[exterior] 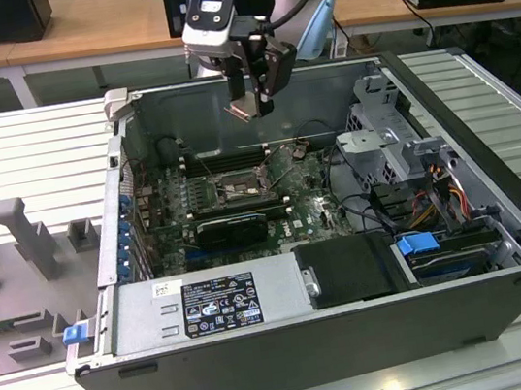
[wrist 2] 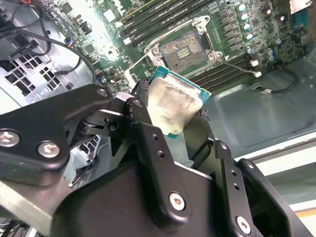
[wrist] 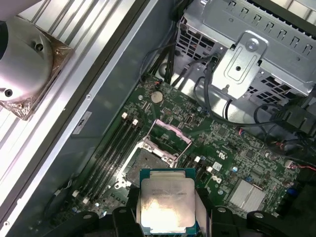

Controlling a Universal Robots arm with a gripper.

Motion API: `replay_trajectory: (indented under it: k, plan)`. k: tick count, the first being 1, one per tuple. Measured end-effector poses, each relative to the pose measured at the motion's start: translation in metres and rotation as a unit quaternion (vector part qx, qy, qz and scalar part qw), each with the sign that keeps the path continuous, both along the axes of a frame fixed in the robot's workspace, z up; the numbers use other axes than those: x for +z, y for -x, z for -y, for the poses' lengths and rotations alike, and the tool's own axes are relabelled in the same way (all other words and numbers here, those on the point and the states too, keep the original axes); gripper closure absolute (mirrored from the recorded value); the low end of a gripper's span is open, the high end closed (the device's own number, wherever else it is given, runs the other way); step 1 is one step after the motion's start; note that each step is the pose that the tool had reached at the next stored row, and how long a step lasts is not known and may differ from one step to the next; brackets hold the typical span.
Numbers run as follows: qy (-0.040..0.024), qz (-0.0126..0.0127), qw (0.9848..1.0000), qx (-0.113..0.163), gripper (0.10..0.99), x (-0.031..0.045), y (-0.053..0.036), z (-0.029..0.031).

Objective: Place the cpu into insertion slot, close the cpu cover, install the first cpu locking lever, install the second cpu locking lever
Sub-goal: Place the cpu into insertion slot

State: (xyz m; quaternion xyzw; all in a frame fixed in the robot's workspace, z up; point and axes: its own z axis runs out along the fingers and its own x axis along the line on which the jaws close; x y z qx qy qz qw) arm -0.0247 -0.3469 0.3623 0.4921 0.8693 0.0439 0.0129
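**Operator:** What is the gripper carrying?

**Notes:** Your gripper (exterior: 253, 100) is clamping the cpu (wrist 2: 175, 106) by two opposite edges. Its fingers (wrist 2: 148, 133) are pressing in on the chip, and the pale face is showing in both wrist views. Nothing else is in its hold.

**Operator:** Where is the chip sitting relative to the socket?

**Notes:** You are hanging it in the air over the open computer case (exterior: 360, 337), well apart from the motherboard (exterior: 317, 211). The insertion slot (exterior: 235, 191) is lying below the gripper. In the exterior view it is lying nearer the camera than the chip. In the first wrist view the slot (wrist: 148, 163) is showing just past the chip's edge, beside the long memory slots (wrist: 116, 143).

**Operator:** Is the socket open?

**Notes:** The cpu cover (wrist: 172, 134) is standing raised off the slot, leaving the dark centre bare. In the exterior view the chip is looking tilted against the board. I am judging the placement as not yet done.
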Motion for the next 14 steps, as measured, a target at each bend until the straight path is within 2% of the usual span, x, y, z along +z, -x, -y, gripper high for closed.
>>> replay_trajectory:
  k: [14]
  plan:
    - [0.0,0.0,0.9993,-0.038,0.557,-0.0013,0.0,0.0]
